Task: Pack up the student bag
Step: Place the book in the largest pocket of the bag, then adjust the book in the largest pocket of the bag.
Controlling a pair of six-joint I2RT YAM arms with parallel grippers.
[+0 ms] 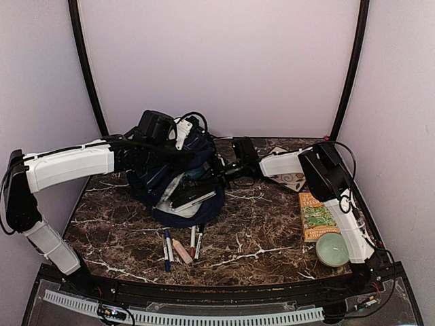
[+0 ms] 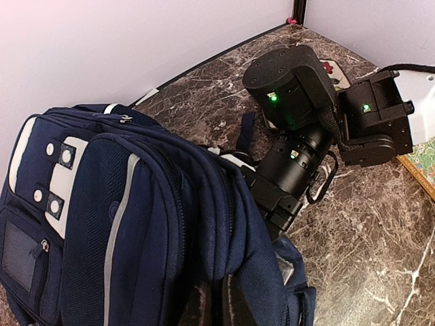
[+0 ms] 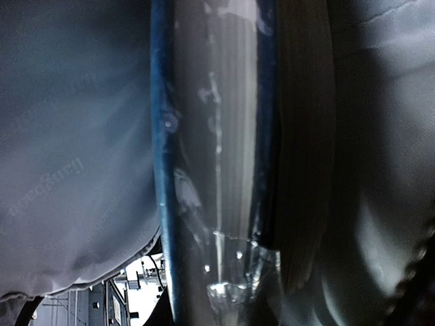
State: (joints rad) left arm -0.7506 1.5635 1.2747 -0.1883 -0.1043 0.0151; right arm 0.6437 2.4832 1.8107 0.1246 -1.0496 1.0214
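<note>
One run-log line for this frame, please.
left gripper: shut on student bag top | right gripper: inside bag, jaws hidden | pens, book, bowl: on table

Dark marble table [image 1: 265,231], white-veined. The bag [image 1: 170,180] lies on it, left of centre. Several pens [image 1: 180,246] lie in a loose row just in front of the bag. A book [image 1: 317,216] lies flat near the right edge. A green bowl [image 1: 332,249] stands at the book's near corner.
</note>
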